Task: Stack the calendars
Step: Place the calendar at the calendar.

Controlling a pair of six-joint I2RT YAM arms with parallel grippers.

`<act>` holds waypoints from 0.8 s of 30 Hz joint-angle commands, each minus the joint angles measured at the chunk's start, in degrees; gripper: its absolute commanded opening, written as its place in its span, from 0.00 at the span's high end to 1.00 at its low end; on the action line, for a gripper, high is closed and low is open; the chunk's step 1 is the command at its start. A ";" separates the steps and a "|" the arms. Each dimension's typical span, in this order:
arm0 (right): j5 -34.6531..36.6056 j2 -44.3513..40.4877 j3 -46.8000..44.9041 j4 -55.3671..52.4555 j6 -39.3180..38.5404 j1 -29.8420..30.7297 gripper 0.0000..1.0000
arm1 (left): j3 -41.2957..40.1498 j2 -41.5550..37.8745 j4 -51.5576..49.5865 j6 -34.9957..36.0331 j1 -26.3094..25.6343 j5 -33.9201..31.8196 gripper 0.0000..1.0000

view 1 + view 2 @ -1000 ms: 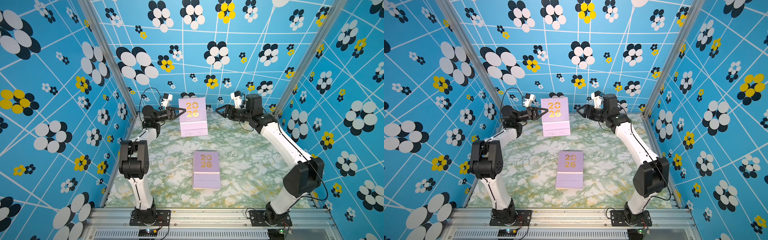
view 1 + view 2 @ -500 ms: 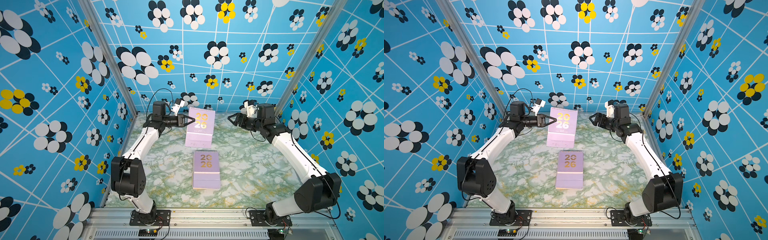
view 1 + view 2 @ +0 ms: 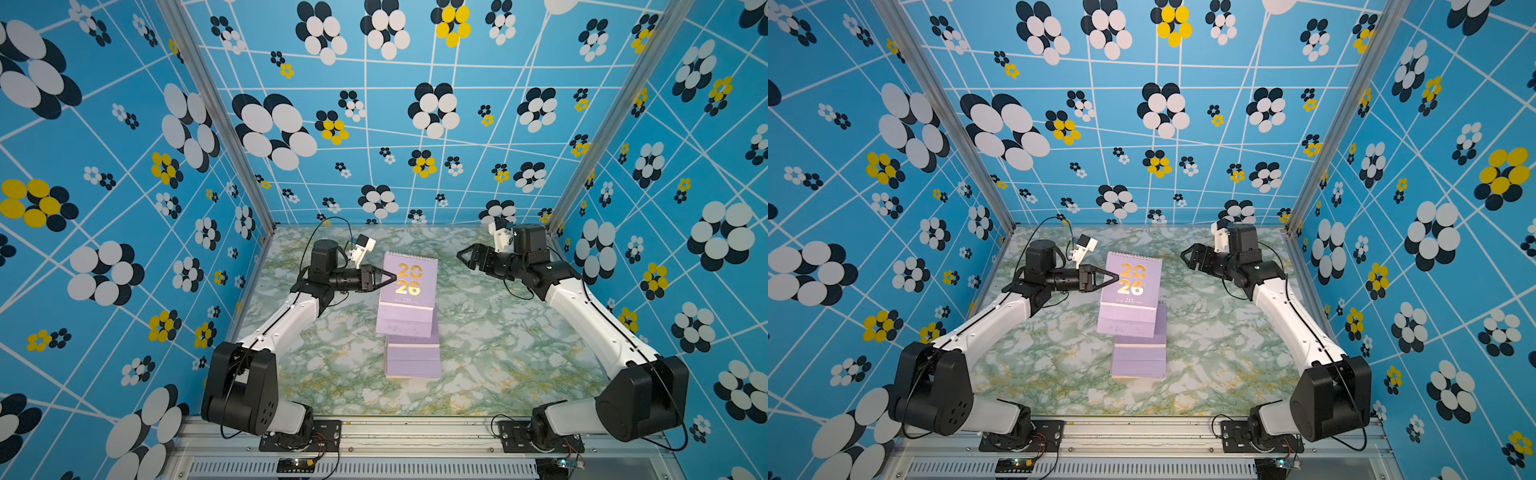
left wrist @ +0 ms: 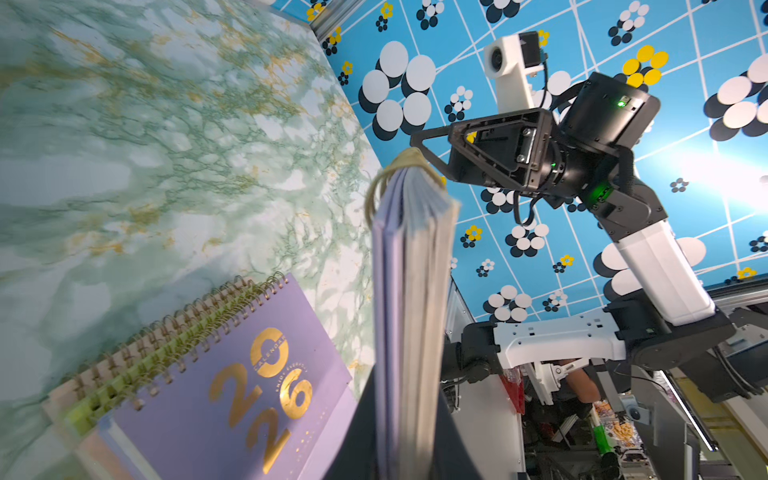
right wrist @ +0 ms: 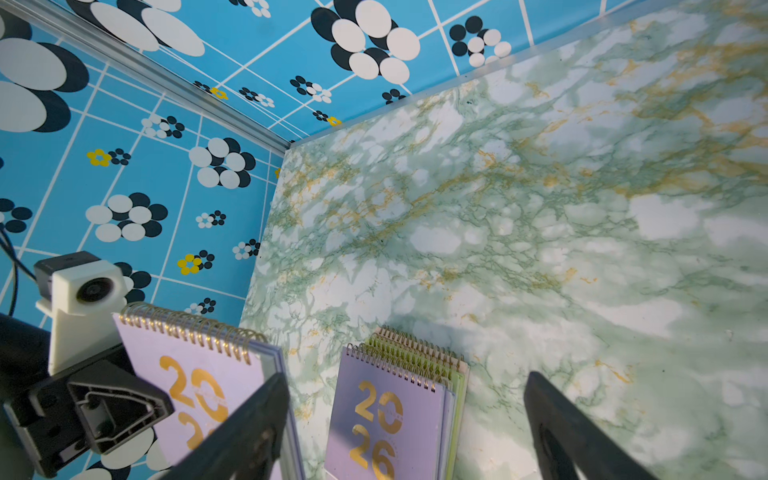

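At lower centre of both top views, the stack of calendars (image 3: pixel 412 359) lies flat on the marbled surface (image 3: pixel 519 353), with a lilac cover uppermost. Directly above it in the frame, at centre, my left end effector (image 3: pixel 390 277) is clenched on the left edge of a lilac calendar (image 3: pixel 409 299), which is held raised, its gold "2026" cover facing the camera and its lower edge overlapping the stack's far end. Farther back, at centre right, my right end effector (image 3: pixel 462 258) is released, its jaws spread wide and grasping nothing, well apart from both.
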 commanded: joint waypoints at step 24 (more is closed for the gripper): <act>3.81 -4.07 -6.96 -3.22 -1.19 -0.80 0.01 | -19.45 0.59 31.66 -17.74 -8.37 -6.28 1.00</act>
